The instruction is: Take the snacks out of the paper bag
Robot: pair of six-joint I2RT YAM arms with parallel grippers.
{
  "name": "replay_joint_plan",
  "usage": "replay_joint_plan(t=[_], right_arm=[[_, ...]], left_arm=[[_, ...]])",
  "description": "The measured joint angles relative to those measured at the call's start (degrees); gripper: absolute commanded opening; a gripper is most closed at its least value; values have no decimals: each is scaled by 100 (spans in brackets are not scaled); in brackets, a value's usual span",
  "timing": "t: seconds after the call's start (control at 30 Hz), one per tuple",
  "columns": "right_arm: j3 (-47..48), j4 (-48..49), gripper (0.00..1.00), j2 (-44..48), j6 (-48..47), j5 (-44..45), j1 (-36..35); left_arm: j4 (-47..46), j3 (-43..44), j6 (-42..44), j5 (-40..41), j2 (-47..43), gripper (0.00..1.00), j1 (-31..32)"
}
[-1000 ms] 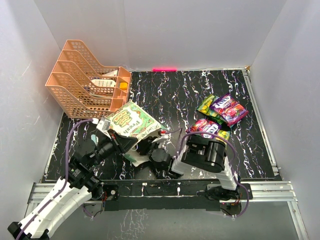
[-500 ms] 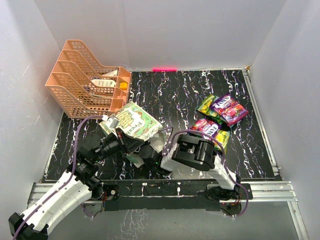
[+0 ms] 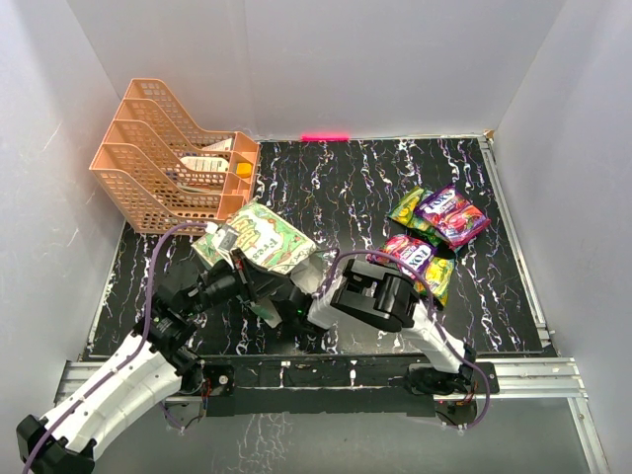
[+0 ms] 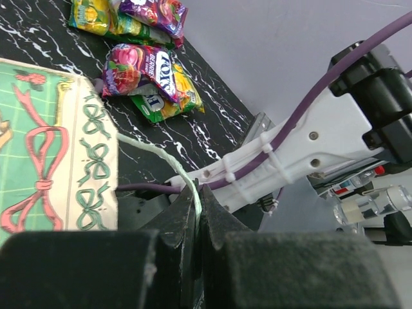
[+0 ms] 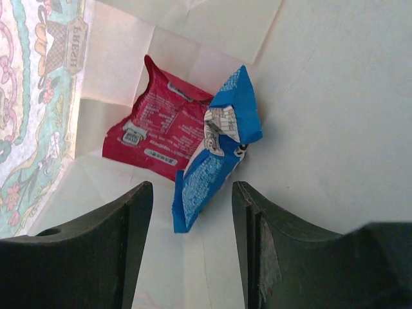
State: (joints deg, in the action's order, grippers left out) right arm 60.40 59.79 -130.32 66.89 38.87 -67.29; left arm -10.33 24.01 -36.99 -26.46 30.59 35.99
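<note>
Paper bag (image 3: 259, 237): cream paper, one face printed with green and pink ornament and the word "Fresh", pink bows and green bows along the panel seen from the left wrist (image 4: 45, 148). It lay tilted on the black marbled table (image 3: 336, 188), left of centre, just in front of the peach mesh tray rack (image 3: 168, 168), mouth turned toward the right arm. Handle: a thin white string handle (image 4: 161, 158), running from the bag's edge down into the left claw (image 4: 198, 193), whose jaws stood pressed together on that string. Right claw (image 5: 192, 188): pushed into the bag's mouth, jaws apart, clamped on nothing; its wrist view showed the plain cream inner walls (image 5: 309, 77). Contents seen inside: one red packet (image 5: 161, 129), lying flat with white printed labels upward, and one blue packet (image 5: 215, 154), crumpled, overlapping the red one's right edge, its lower end lying between the open fingertips. Snack packets (image 3: 439, 215) outside the bag: a glossy group in purple, green and yellow on the table's right side, and a second group (image 3: 420, 259) in pink, purple and yellow nearer the right arm, both well apart from the bag. Tray rack contents: white cards (image 3: 202, 163), one with an orange square.
</note>
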Motion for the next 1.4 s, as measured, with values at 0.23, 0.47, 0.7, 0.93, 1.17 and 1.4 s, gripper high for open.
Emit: replay_joint_plan(t=[0.23,0.47,0.7,0.93,1.17,1.4], right_arm=[[713,-297,55,-334,225,-114,90],[1303,-245,49,-745,247,-291,120],[1482,-286,22,-894,205,-317,208],[1274,-17,7,-887,-105,-372,280],[437,391,7,-431,-586,-413,267],[-472,632,7,295,-756,-238,-50]], left_arm=[[-2,278,-26,-238,452,0,0],[-96,343,-195,-448,868,0,0],[-122,341,-332,-442,835,0,0],[326,343,-238,15,249,0,0],[1139,343,-28,944,-323,0,0],[1349,354,59,1648,-415,0,0]])
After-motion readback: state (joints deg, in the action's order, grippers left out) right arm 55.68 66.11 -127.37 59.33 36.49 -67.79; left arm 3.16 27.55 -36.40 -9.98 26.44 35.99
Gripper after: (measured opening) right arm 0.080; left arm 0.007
